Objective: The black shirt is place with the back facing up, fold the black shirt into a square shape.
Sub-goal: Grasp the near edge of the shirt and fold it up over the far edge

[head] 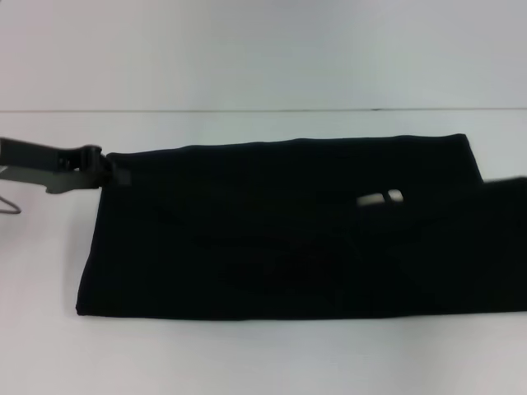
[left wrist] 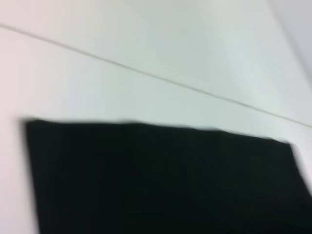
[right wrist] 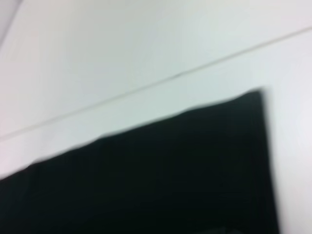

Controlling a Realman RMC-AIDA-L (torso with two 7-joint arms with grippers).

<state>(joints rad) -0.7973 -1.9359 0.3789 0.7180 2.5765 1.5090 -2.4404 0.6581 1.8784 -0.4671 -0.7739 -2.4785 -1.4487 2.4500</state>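
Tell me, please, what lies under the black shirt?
The black shirt is spread over the white table, which shows all around it. Anything beneath the cloth is covered and cannot be seen.

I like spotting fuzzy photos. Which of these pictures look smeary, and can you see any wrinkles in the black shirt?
Left wrist view: the black shirt has smeared edges. Right wrist view: its edges are smeared too. Head view: sharper, but the shirt is so dark that only faint folds show; the left gripper sits at its far left corner, and the white table looks washed out.

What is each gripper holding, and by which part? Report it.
Cannot be told. The left gripper is at the shirt's far left corner; the right gripper blends into the shirt.
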